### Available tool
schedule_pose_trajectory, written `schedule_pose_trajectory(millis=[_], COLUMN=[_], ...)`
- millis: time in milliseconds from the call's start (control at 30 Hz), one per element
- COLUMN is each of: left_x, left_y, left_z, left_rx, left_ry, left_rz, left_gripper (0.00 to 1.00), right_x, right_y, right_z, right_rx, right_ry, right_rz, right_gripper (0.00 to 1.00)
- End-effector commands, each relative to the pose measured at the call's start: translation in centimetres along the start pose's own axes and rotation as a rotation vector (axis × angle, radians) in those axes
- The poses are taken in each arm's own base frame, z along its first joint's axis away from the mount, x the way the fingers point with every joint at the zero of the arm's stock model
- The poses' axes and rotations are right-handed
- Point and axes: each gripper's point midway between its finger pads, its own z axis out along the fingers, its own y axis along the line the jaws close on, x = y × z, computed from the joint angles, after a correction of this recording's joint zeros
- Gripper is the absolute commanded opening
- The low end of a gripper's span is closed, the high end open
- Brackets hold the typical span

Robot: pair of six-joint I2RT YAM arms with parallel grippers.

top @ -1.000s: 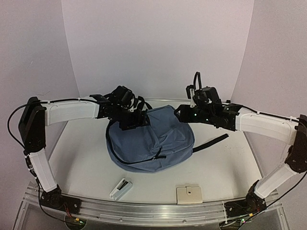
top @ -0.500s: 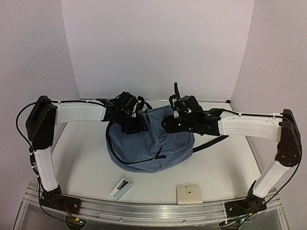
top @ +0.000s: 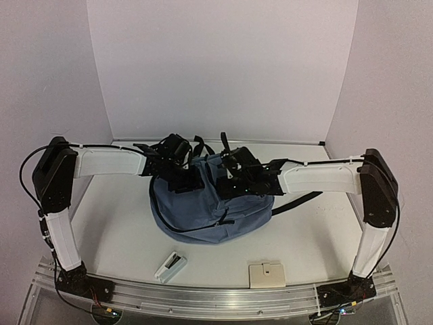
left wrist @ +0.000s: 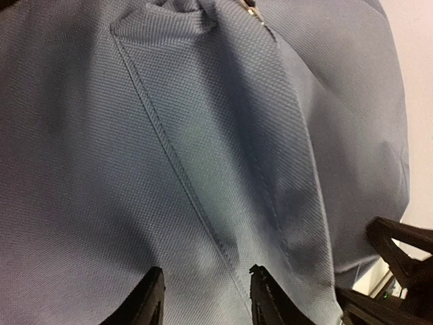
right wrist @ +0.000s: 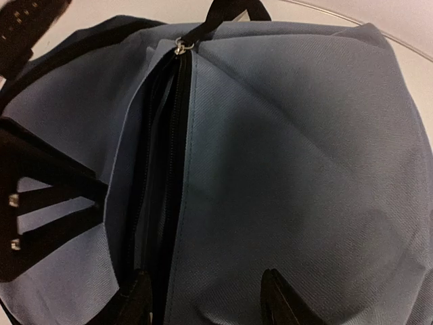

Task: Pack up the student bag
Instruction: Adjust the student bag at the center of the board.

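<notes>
Left gripper (left wrist: 206, 298): Its two fingers stand a little apart with blue cloth between them. I cannot tell if they pinch the cloth or only press on it.
Right gripper (right wrist: 210, 298): Its fingers stand wide apart and hold nothing. It hangs just over the student bag (right wrist: 304, 169), with one finger right beside the zipper (right wrist: 177, 135).
Zipper: It is partly undone and shows as a thin dark slit. The small metal pull (right wrist: 179, 46) sits at the far end, next to a black loop (right wrist: 233, 10).
Student bag: It lies slumped in the middle of the table (top: 115, 223), under both grippers.
Things waiting: A small white thing (top: 170, 266) and a flat tan thing (top: 267, 274) lie near the front edge, well apart from the bag.
Step now: I think the arms are getting ready to pull the slit wide.
What could go wrong:
- The cloth is floppy, so if the left gripper has only a thin fold, the fold could slip out and the slit would stay thin.
- The right gripper's finger by the slit could snag on the zipper teeth.
- The two grippers are very close and could bump.
- A hard pull could drag the whole bag instead of opening it.
</notes>
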Motion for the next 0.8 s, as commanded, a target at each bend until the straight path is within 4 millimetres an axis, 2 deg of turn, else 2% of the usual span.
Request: schedule_pose_trajectory(millis=[0, 133, 300, 500, 567, 633, 767], left_x=[-2.2, -2.8, -2.8, -2.0, -1.5, -1.0, -0.5], left_y=[-1.4, -1.5, -1.4, -0.8, -0.2, 0.1, 0.6], left_z=[-3.5, -3.9, -2.4, 0.0, 1.0, 1.9, 2.7], left_rx=[0.039, 0.061, 0.075, 0.071, 0.054, 0.054, 0.049], left_ry=[-0.108, -0.152, -0.114, -0.068, -0.044, -0.02, -0.003], left_rz=[-0.02, -0.033, -0.045, -0.052, -0.056, -0.064, -0.077], left_gripper=[0.48, 0.6, 0.62, 0.63, 0.59, 0.51, 0.25], right_x=[-0.5, 0.3, 1.3, 1.5, 1.3, 0.8, 0.1], right_y=[3.5, 4.6, 4.4, 4.0, 4.0, 3.4, 1.9], right_z=[0.0, 0.7, 1.4, 1.3, 1.0, 0.5, -0.3], right_rx=[-0.103, -0.137, -0.124, -0.113, -0.107, -0.072, 0.026], right_ry=[0.003, 0.02, 0.041, 0.041, 0.033, 0.006, -0.032], right_rz=[-0.064, -0.07, -0.056, -0.042, -0.041, -0.041, -0.066], right_gripper=[0.52, 0.52, 0.51, 0.51, 0.51, 0.5, 0.52])
